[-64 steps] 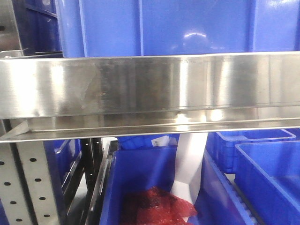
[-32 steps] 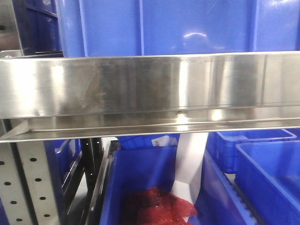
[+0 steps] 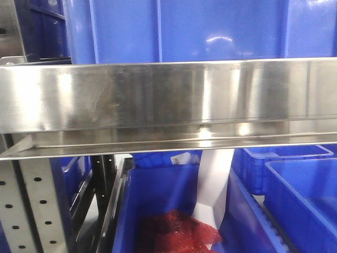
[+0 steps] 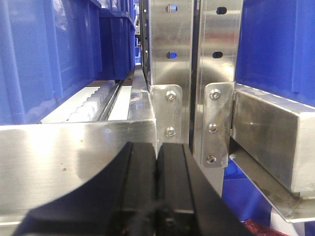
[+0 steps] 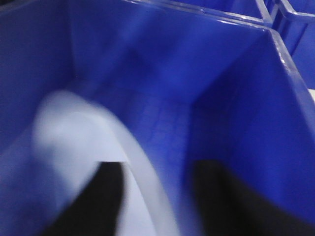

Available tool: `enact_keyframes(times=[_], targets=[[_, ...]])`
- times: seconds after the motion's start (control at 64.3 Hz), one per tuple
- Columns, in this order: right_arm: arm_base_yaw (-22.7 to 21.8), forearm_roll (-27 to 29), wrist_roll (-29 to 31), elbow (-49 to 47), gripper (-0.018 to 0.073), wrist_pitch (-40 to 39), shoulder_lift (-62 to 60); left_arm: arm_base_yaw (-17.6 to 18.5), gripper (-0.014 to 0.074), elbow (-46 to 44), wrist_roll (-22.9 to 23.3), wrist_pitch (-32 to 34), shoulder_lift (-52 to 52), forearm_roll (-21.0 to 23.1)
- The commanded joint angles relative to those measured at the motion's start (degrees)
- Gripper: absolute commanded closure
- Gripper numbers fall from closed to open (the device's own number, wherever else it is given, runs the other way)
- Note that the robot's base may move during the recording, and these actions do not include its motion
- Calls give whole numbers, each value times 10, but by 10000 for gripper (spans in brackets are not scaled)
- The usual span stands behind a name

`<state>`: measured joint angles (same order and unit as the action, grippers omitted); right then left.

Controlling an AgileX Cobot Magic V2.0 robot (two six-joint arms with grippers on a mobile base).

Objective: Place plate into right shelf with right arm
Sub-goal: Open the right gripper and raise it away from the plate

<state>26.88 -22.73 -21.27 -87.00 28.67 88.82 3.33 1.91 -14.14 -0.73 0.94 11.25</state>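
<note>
The right shelf (image 3: 158,95) fills the front view with a broad stainless ledge, and the left wrist view shows its metal (image 4: 74,152) close up. Below the ledge the white plate (image 3: 213,179) stands steeply on edge inside a blue crate (image 3: 158,195). In the blurred right wrist view the plate (image 5: 74,132) leans at the left of the crate (image 5: 197,73). My right gripper (image 5: 160,167) is open; the plate's rim runs up between its wide-apart fingers, the left finger in front of the plate. My left gripper (image 4: 157,152) is shut on nothing, right by the shelf front.
Large blue crates (image 3: 184,29) sit on the ledge above. More blue crates (image 3: 300,195) stand at the lower right. Red mesh material (image 3: 179,232) lies in the bottom of the plate's crate. Perforated grey uprights (image 3: 31,211) (image 4: 170,59) flank the shelf.
The white plate's shape under the ledge shifts only very slightly. The shelf and crates stay as they were.
</note>
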Motion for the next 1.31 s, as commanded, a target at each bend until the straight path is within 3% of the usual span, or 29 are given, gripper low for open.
enact_keyframes(times=[0.0,0.202,0.28,0.389,0.466,0.606,0.98,1.291], targets=[[-4,-12,1,-22,-67,-29,-27,3,643,5,1,51,6,1],[0,-10,1,-22,-58,-25,-73,3,643,5,1,51,6,1],[0,-1,1,-22,-10,-18,-103,3,643,5,1,51,6,1],[0,13,1,-17,141,-3,-150,3,643,5,1,51,6,1],[0,19,1,-1,298,5,-193,3,643,5,1,51,6,1],[0,19,1,67,515,-3,-281,3,643,5,1,51,6,1],[0,19,1,386,504,-86,-564,3,643,5,1,51,6,1],[0,19,1,526,504,-85,-710,3,643,5,1,51,6,1]])
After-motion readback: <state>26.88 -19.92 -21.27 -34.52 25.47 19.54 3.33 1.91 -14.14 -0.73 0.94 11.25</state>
